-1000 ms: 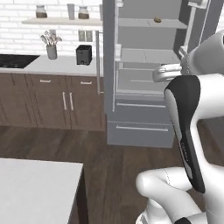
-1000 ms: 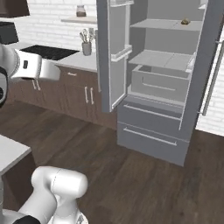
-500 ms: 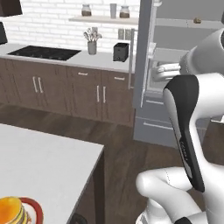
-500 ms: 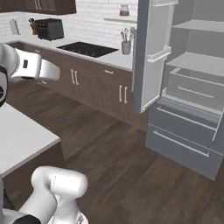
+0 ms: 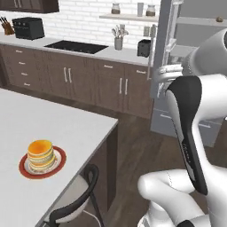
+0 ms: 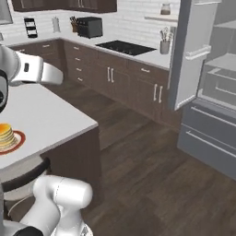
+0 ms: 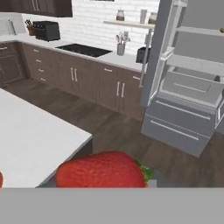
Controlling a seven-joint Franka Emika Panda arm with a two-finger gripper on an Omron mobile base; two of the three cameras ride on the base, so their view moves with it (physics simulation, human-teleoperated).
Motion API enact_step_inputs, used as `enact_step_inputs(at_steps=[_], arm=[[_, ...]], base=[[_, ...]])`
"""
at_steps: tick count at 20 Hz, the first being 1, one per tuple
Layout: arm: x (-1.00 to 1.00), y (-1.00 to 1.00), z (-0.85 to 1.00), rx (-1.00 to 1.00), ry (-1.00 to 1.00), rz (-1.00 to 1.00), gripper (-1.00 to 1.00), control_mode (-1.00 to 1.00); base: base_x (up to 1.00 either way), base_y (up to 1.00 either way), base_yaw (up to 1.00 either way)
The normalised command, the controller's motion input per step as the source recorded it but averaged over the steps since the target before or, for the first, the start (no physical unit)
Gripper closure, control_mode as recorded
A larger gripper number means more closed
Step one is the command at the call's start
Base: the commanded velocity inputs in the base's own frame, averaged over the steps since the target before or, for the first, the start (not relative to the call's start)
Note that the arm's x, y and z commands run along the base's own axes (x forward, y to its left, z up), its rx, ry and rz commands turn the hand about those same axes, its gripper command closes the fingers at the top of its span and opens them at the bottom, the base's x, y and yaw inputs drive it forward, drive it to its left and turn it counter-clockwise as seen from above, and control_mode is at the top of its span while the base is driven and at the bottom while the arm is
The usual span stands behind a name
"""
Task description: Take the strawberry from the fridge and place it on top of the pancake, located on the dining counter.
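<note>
The bright red rounded strawberry (image 7: 101,169) with a bit of green leaf at one side sits right at the jaws in the hand view, large and close at the bottom of the picture. The finger tips themselves are hidden behind the berry, so the jaws appear to be pinching it between them, though the contact itself cannot be seen. The gripper (image 7: 103,180) is held up above the floor, past the corner of the large flat white dining counter (image 5: 53,133).

Off to one side of the jaws and lower, on that counter, stands the small stack of golden-orange round pancakes (image 5: 41,154) on its round red-rimmed plate (image 5: 26,170); the strawberry is well apart from it. A dark stool (image 5: 75,206) with a curved back is tucked under the counter edge near the plate.

Ahead of the jaws, across a stretch of dark wooden floor (image 6: 152,152), stands the tall matte grey fridge (image 7: 188,87) with a door swung open, pale shelves and two bottom drawers showing. Beside it runs a row of brown wooden cabinets (image 5: 88,82) under a white worktop, with a black cooktop (image 5: 73,46), a utensil holder (image 5: 118,41) and a small black toaster (image 5: 143,48).
</note>
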Motion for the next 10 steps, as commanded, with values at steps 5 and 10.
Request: enact_step_inputs(at_steps=[5, 10], arm=[[0.0, 0.0, 0.0, 0.0, 0.0, 0.0, 1.0, 1.0], [0.0, 0.0, 0.0, 0.0, 0.0, 0.0, 1.0, 1.0]], base=[[-0.39, 0.47, 0.32], [0.25, 0.39, 0.31]])
